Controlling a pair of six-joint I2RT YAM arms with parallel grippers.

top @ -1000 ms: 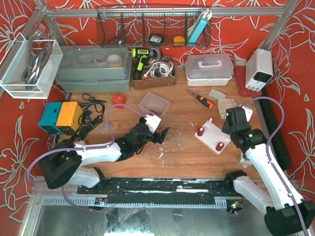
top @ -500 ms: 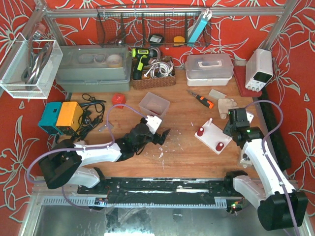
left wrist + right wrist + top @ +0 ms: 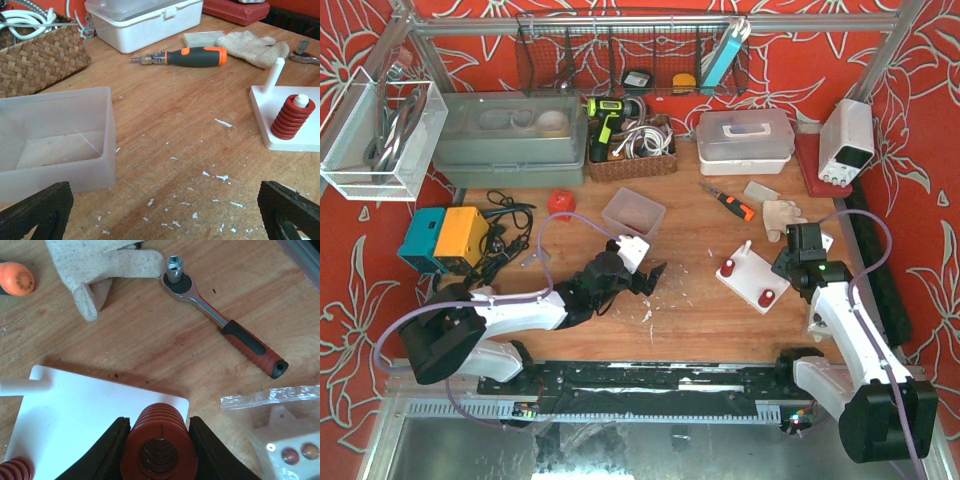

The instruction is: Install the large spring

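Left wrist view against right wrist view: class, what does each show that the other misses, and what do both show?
Only the left wrist view: the bin, basket and white case. Only the right wrist view: the large spring clamped in the right gripper, and a bag of parts. Both: the glove, base, ratchet and screwdriver.
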